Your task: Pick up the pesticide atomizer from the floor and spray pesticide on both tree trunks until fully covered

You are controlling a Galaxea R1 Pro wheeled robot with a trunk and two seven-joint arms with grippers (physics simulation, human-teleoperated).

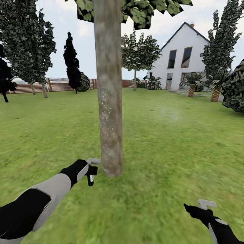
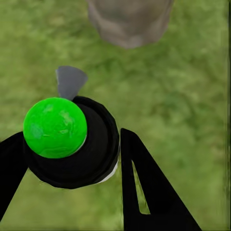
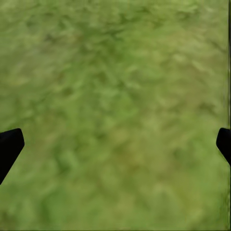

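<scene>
The tree trunk stands on the grass floor, pale speckles on its bark. Just beside its base, on the robot's left, the left hand is closed around the pesticide atomizer, whose grey nozzle points toward the trunk base; a bright green cap tops the bottle. Well away from the trunk, low to the robot's right, the right hand hangs over grass, fingers spread wide and empty, though blur hides detail.
</scene>
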